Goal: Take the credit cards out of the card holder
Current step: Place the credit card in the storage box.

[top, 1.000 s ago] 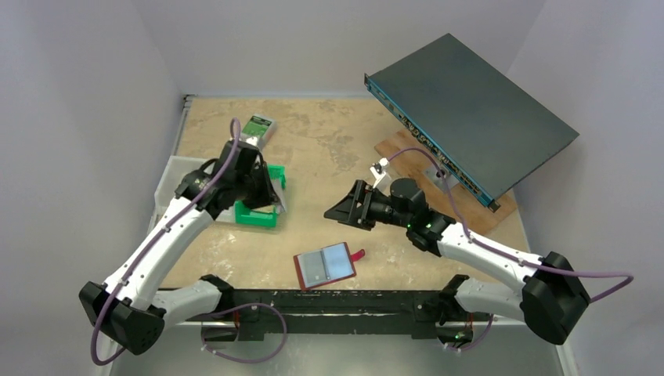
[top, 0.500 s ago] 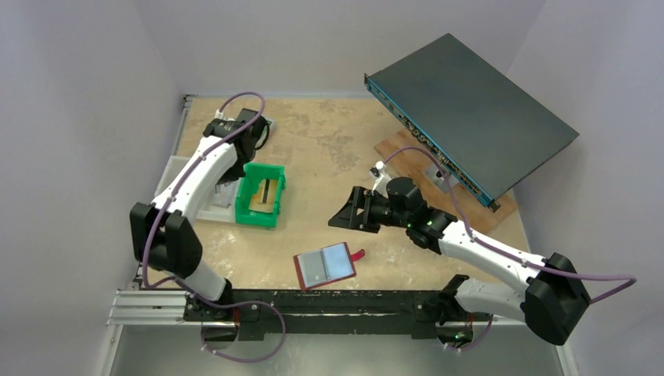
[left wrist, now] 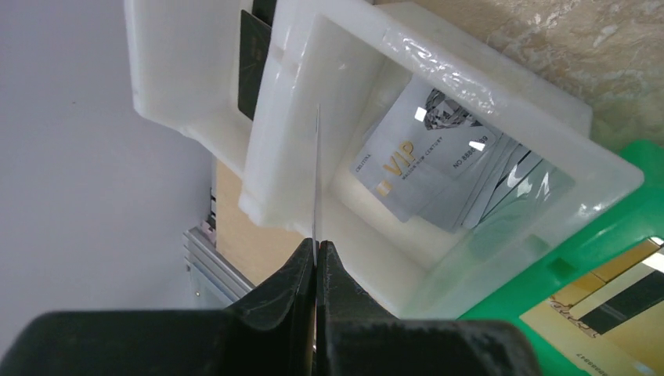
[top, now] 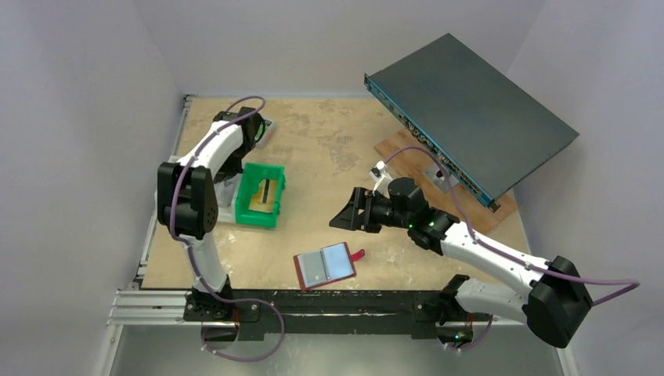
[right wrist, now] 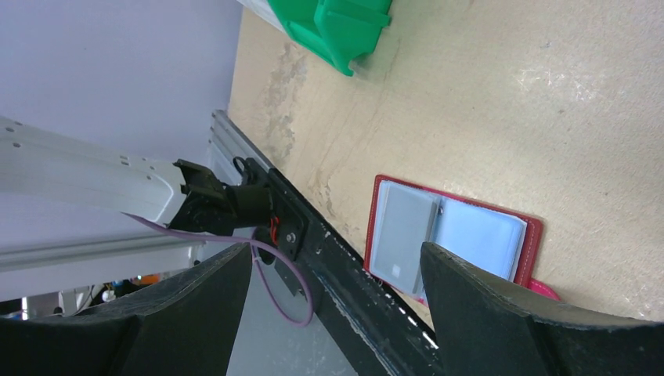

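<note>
The red card holder lies open on the table near the front rail, also seen in the right wrist view. A grey credit card sits in its left pocket. My right gripper hangs open above and behind the holder, jaws wide apart with nothing between them. My left gripper is shut on a thin credit card, seen edge-on, over a white bin. Several credit cards lie inside that bin. From above, the left gripper is mostly hidden under its own arm.
A green bin stands right of the white bin. A green-and-white box lies at the far left behind the arm. A dark flat device leans on a wooden board at the back right.
The left arm has swung from over the green bin to the far left, its elbow folding up near the wall. The right arm has barely moved.
</note>
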Available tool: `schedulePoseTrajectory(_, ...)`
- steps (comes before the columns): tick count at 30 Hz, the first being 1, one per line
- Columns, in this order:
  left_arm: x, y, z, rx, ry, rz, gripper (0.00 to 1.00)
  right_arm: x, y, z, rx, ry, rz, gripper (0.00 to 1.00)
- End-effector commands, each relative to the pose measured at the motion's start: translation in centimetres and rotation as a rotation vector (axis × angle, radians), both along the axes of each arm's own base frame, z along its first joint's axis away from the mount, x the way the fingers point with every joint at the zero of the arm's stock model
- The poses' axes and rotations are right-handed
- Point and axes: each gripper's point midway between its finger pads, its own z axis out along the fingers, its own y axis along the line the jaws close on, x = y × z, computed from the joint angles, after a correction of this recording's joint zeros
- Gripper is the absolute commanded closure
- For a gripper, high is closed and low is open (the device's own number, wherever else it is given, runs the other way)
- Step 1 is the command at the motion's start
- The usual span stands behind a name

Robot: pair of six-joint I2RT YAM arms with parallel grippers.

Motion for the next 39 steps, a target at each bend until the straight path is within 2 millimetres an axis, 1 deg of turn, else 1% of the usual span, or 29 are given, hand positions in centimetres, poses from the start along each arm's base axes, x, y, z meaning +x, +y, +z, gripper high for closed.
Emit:
schedulePoseTrajectory(1,1.7,-0.3,-0.8,-0.081,-0.021,-0.019,1.0,0.6,0.0,1.5,0.016,-0.055,-0.014,0.21)
schedulePoseTrajectory(5,2.0,-0.8,-1.9,-0.125,0.002,-0.014,1.0,0.7,0.1,1.5,0.017,-0.056,-0.015,0.21)
schedulePoseTrajectory(10,1.9,-0.5,-2.9,-0.144,0.035,0.013,1.0,0.8,0.0,1.5,0.019,-0.057,-0.022,0.21)
schedulePoseTrajectory(14,1.7,-0.1,-3.2,-0.149,0.051,0.034,1.0,0.7,-0.1,1.4,0.016,-0.056,-0.025,0.21)
schedulePoseTrajectory(21,1.5,-0.3,-3.5,-0.18,0.065,0.04,0.95,0.7,-0.3,1.7,0.019,-0.063,-0.033,0.21)
schedulePoseTrajectory(26,1.4,-0.2,-2.7,-0.177,0.056,0.037,0.91,0.7,-0.4,1.9,0.022,-0.07,-0.035,0.21)
schedulePoseTrajectory(28,1.3,-0.3,-2.2,-0.18,0.05,0.036,0.9,0.5,-0.6,1.5,0.007,-0.058,-0.036,0.21)
schedulePoseTrajectory(32,1.1,-0.4,-1.0,-0.193,0.018,0.03,0.88,0.7,-0.8,1.5,-0.003,-0.062,-0.05,0.21)
schedulePoseTrajectory(36,0.8,-1.0,0.2,-0.239,-0.018,0.023,0.88,1.0,-1.1,1.2,-0.023,-0.067,-0.069,0.21)
schedulePoseTrajectory(39,0.2,-2.2,1.7,-0.316,-0.074,0.007,0.87,1.2,-1.2,0.5,-0.057,-0.061,-0.071,0.19)
